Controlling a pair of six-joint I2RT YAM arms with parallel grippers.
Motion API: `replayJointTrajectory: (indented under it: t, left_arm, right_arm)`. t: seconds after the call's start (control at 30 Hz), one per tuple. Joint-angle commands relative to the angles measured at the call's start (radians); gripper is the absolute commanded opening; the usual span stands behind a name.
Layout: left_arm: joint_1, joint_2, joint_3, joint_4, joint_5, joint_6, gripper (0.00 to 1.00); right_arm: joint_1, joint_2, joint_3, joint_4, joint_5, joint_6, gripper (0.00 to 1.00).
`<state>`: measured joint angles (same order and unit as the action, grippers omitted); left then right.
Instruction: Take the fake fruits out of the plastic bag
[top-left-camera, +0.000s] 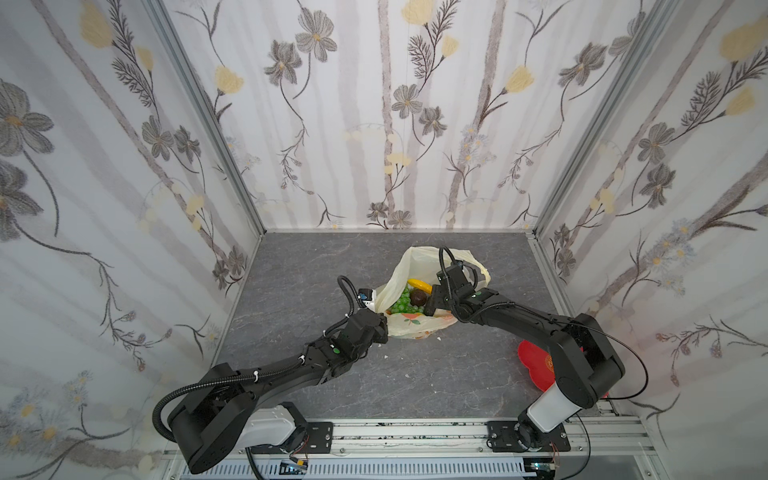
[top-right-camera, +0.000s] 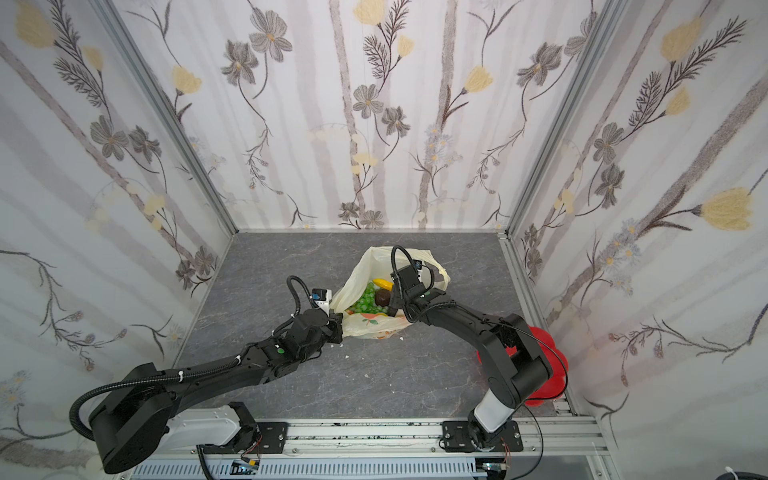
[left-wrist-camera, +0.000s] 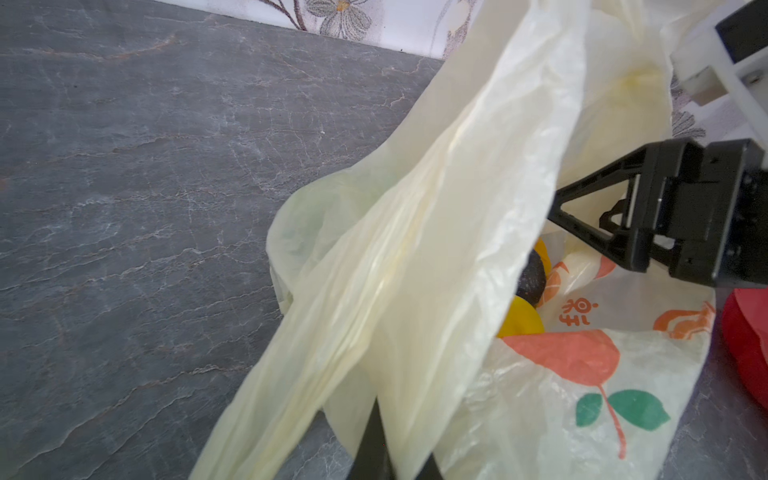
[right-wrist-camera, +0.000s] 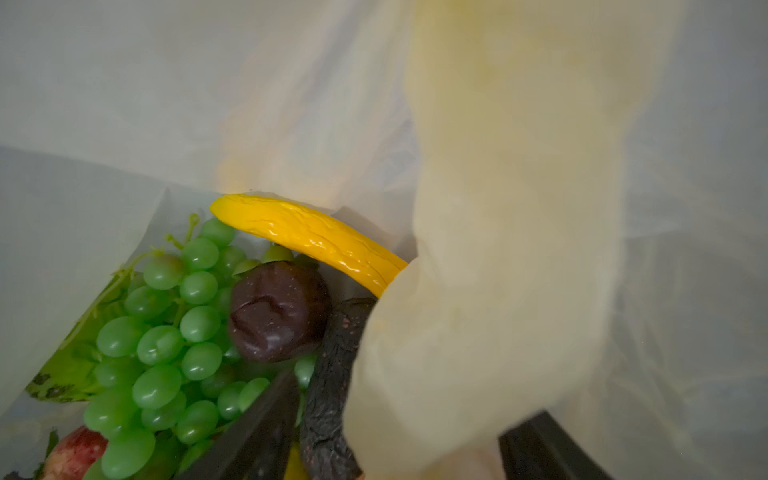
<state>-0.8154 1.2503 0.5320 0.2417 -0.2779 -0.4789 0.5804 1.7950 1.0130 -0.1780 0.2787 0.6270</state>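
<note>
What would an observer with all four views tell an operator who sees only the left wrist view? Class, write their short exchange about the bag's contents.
Operator: Which fruits are in the plastic bag? The film hides most of them.
Observer: A green grape bunch lies in it, beside a dark round fruit.
Operator: Has the right gripper closed on one?
Observer: No. In the right wrist view its jaws stand apart, and a fold of the bag hangs between them.
</note>
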Motion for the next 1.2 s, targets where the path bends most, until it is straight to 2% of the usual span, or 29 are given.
replayJointTrajectory:
  t: [0.0, 0.07, 0.13, 0.3, 0.43, 0.5, 0.53, 0.6, 0.63, 0.67, 0.77, 0.9, 1.07, 1.13, 1.17]
  left_arm:
    - [0.036, -0.021, -0.028, 0.031, -0.037, -0.053, 0.00]
    - [0.101, -0.029, -0.047, 0.024, -0.006, -0.087, 0.00]
    - [0.185, -0.034, -0.066, 0.021, 0.046, -0.122, 0.00]
    - [0.346, -0.003, -0.064, -0.005, 0.139, -0.152, 0.00]
    - [0.386, 0.054, -0.032, -0.025, 0.195, -0.143, 0.00]
    - [0.385, 0.069, -0.012, -0.044, 0.220, -0.127, 0.00]
    - [0.380, 0.068, -0.006, -0.060, 0.228, -0.118, 0.05]
    - [0.342, 0.047, 0.012, -0.111, 0.182, -0.106, 0.26]
    - [0.312, 0.028, 0.023, -0.148, 0.136, -0.100, 0.41]
    - [0.277, 0.013, 0.036, -0.194, 0.081, -0.091, 0.52]
    - [0.186, -0.060, 0.077, -0.323, -0.091, -0.064, 0.71]
    - [0.093, -0.120, 0.130, -0.426, -0.246, -0.021, 0.80]
    - [-0.086, -0.075, 0.257, -0.443, -0.425, 0.152, 0.85]
    - [-0.125, -0.014, 0.320, -0.432, -0.435, 0.238, 0.88]
    - [-0.125, 0.027, 0.348, -0.416, -0.386, 0.297, 0.91]
  right_arm:
    - [-0.037, -0.010, -0.041, 0.112, -0.038, 0.004, 0.33]
    - [-0.075, -0.065, -0.107, 0.193, -0.108, -0.006, 0.12]
    - [-0.125, -0.132, -0.190, 0.305, -0.220, -0.009, 0.01]
    - [-0.216, -0.246, -0.321, 0.466, -0.445, -0.023, 0.00]
    - [-0.258, -0.283, -0.410, 0.604, -0.570, 0.032, 0.00]
    - [-0.267, -0.299, -0.437, 0.643, -0.589, 0.050, 0.00]
    - [-0.263, -0.307, -0.439, 0.637, -0.578, 0.048, 0.00]
    - [-0.250, -0.321, -0.432, 0.603, -0.550, 0.033, 0.00]
    - [-0.245, -0.325, -0.424, 0.579, -0.536, 0.024, 0.00]
    - [-0.243, -0.328, -0.416, 0.555, -0.527, 0.018, 0.00]
    - [-0.240, -0.332, -0.398, 0.504, -0.506, 0.004, 0.00]
    - [-0.231, -0.317, -0.370, 0.458, -0.487, -0.004, 0.00]
    - [-0.212, -0.295, -0.335, 0.428, -0.466, -0.017, 0.00]
    - [-0.205, -0.293, -0.325, 0.421, -0.458, -0.020, 0.00]
    - [-0.202, -0.292, -0.323, 0.420, -0.456, -0.021, 0.00]
